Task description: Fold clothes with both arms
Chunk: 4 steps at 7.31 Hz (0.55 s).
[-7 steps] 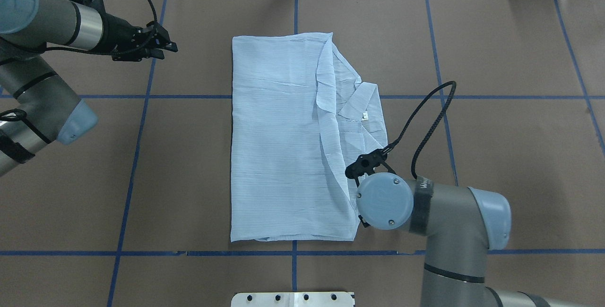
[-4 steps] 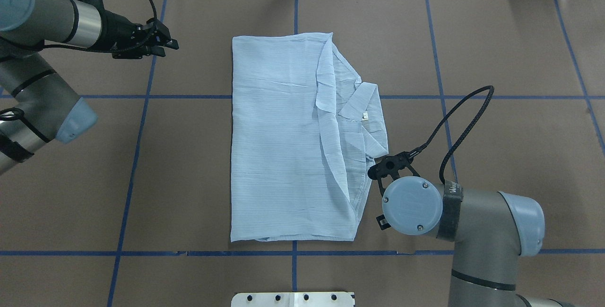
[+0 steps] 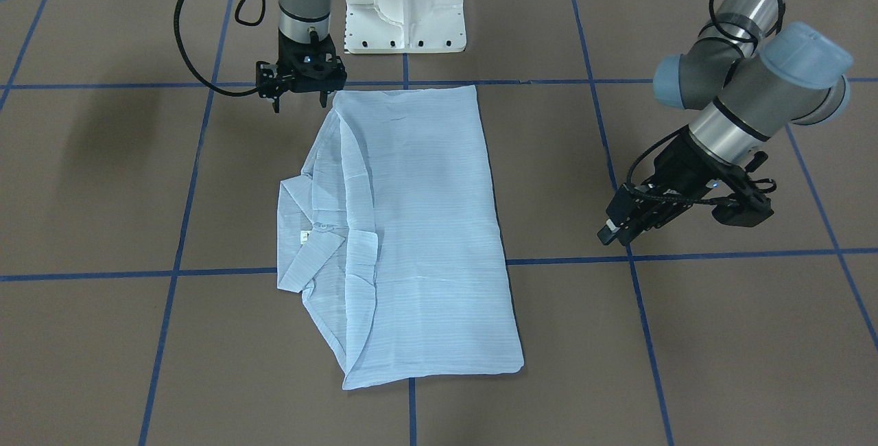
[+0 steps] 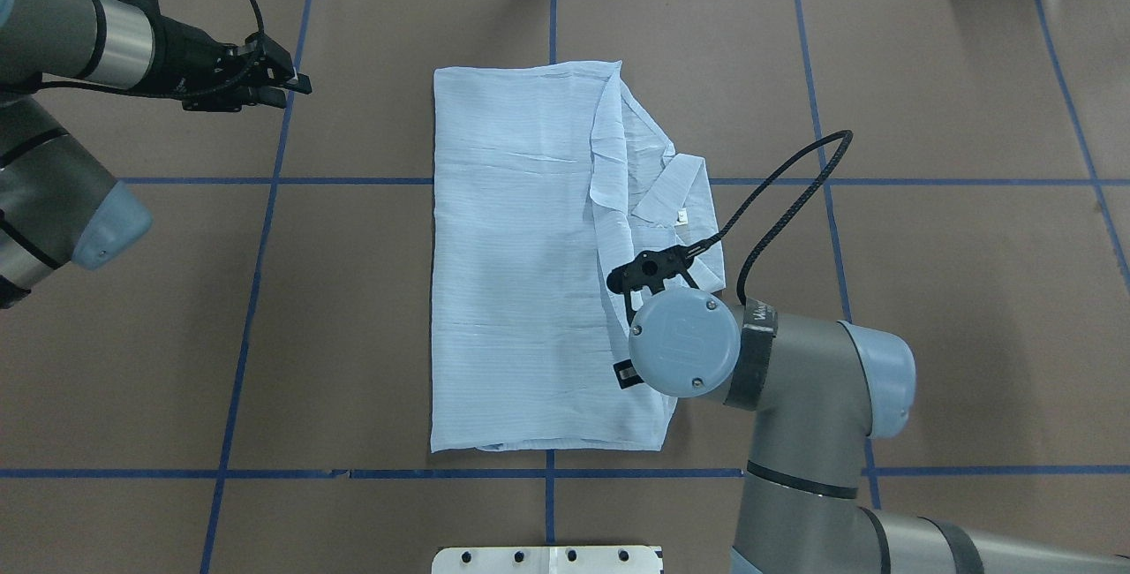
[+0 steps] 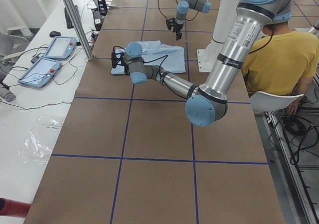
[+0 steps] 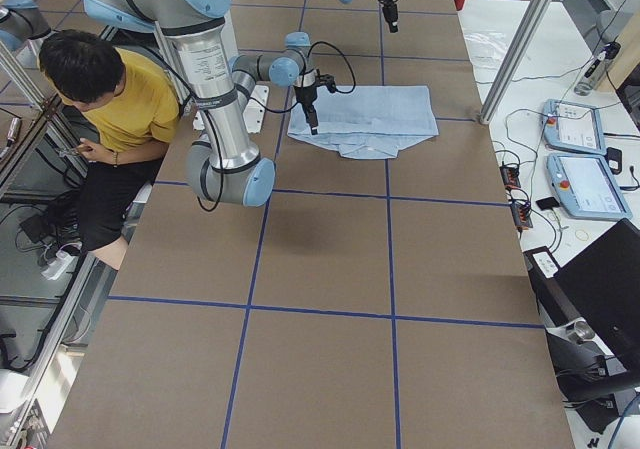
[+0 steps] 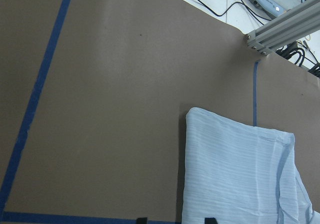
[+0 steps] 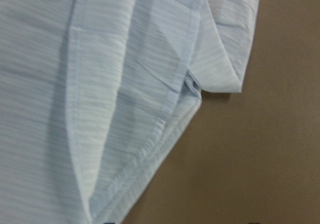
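Lays the shirt point(image 4: 521, 274) flat in the middle of the table point(image 4: 953, 309) as a long rectangle, sides turned in, collar point(image 4: 675, 190) poking out on the right arm's side. Hangs the right gripper point(image 3: 299, 99), spread and empty, over that loose layered edge, probably to pinch it for the next fold. Parks the left gripper point(image 4: 296, 88), likewise spread and empty, well apart from the cloth, likely for clearance.

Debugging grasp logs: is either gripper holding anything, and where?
Nothing is held. The right gripper is open above the shirt's edge; the left gripper is open, off the shirt.
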{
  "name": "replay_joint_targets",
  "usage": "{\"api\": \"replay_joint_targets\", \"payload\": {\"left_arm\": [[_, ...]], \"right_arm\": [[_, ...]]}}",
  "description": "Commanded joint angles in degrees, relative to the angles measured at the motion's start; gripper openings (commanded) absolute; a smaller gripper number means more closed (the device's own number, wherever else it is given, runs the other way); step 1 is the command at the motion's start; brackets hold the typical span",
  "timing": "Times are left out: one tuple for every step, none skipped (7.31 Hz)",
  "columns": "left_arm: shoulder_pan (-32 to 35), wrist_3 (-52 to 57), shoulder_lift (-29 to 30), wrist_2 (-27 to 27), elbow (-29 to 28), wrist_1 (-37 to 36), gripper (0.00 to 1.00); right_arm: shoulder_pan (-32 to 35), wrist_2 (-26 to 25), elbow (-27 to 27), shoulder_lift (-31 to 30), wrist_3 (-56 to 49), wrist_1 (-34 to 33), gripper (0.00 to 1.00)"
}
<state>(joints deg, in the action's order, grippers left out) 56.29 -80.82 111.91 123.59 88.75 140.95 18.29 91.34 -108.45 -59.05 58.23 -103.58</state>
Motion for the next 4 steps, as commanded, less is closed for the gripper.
{"api": "replay_joint_targets", "payload": {"left_arm": [[0.3, 0.0, -0.5, 0.3, 0.5, 0.0, 0.48], [0.2, 0.0, -0.5, 0.3, 0.5, 0.0, 0.48], [0.2, 0.0, -0.5, 0.4, 0.8, 0.0, 0.48], [0.2, -0.1, -0.6, 0.4, 1.4, -0.1, 0.48]], "right_arm": [[1.1, 0.1, 7.0, 3.7, 0.6, 5.5, 0.92], [2.4, 0.2, 8.0, 3.6, 0.0, 5.4, 0.92], [2.5, 0.2, 10.2, 3.6, -0.1, 5.6, 0.92], [3.2, 0.3, 10.7, 3.5, -0.5, 5.5, 0.92]]}}
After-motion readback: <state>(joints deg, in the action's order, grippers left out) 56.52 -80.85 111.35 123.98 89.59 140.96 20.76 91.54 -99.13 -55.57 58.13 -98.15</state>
